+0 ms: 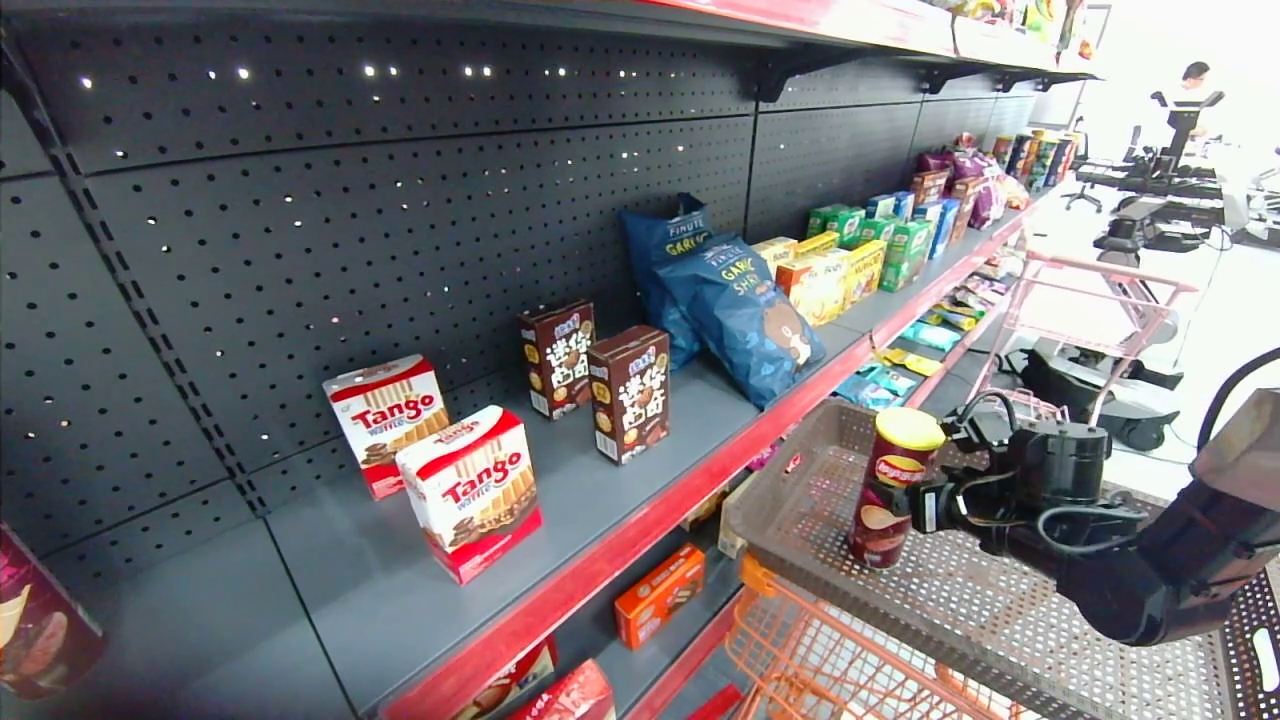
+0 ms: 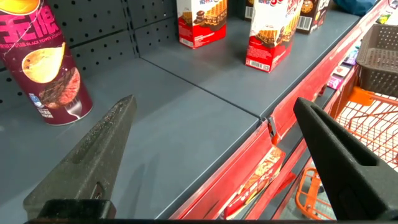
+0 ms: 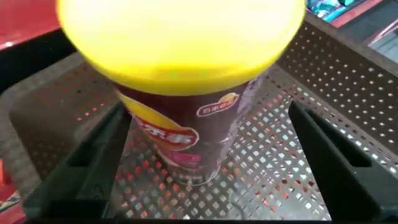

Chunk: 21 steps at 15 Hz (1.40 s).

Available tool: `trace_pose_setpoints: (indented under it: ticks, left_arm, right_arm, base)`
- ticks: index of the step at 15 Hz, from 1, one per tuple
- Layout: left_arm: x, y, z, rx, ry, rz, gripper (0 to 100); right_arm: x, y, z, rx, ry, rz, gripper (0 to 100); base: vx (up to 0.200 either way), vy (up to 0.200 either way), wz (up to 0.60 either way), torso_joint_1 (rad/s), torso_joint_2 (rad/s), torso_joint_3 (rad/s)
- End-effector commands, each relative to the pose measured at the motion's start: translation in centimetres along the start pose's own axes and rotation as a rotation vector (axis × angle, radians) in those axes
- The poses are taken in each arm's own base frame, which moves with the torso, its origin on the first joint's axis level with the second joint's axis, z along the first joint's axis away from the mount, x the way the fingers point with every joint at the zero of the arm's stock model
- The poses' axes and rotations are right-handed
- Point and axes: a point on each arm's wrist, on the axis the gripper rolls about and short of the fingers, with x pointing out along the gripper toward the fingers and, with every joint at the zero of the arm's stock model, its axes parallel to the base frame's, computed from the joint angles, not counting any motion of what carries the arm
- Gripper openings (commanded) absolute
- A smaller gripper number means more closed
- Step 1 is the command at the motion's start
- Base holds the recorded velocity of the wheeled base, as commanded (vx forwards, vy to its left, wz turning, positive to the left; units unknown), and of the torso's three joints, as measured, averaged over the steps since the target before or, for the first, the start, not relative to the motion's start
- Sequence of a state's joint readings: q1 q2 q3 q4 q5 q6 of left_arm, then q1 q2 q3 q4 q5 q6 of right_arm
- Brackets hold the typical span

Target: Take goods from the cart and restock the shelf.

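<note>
A maroon chips can with a yellow lid (image 1: 893, 488) (image 3: 180, 124) stands upright on the cart's grey perforated tray (image 1: 1000, 620). My right gripper (image 1: 925, 505) (image 3: 205, 112) is open, one finger on each side of the can's body, level with its middle. My left gripper (image 2: 214, 106) hangs open and holds nothing above the grey shelf board (image 2: 186, 118), near its red front edge. A second maroon chips can (image 2: 46, 59) (image 1: 40, 620) stands on that board by the back panel, at the shelf's left end.
Further along the shelf stand two red-and-white wafer boxes (image 1: 470, 490), two brown boxes (image 1: 628, 392), blue snack bags (image 1: 740, 315) and more cartons. An orange wire cart basket (image 1: 830, 660) sits under the tray. A pink cart (image 1: 1090, 290) stands in the aisle behind.
</note>
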<state>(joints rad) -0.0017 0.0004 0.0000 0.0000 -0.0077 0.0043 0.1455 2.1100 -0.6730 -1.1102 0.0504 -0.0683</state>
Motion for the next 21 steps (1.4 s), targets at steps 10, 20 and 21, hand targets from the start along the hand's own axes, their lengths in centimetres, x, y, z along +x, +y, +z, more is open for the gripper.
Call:
trace_pose_setpoints:
  ticks: [10,20,21]
  left_arm:
    - [0.0,0.0,0.0,0.000,0.000,0.000,100]
    - [0.0,0.0,0.0,0.000,0.000,0.000,100]
    - [0.0,0.0,0.0,0.000,0.000,0.000,100]
  right_arm:
    - [4.8,-1.2,-2.8,0.008,0.005,-0.001,100]
    - [0.7,-1.9,2.3,0.018,-0.040,0.009,0]
    - [-1.3,-1.9,3.5,0.019,-0.025,-0.011,0]
  base:
    - [0.000,0.000,0.00,0.000,0.00,0.000]
    - [0.000,0.000,0.00,0.000,0.00,0.000]
    - [0.000,0.000,0.00,0.000,0.00,0.000]
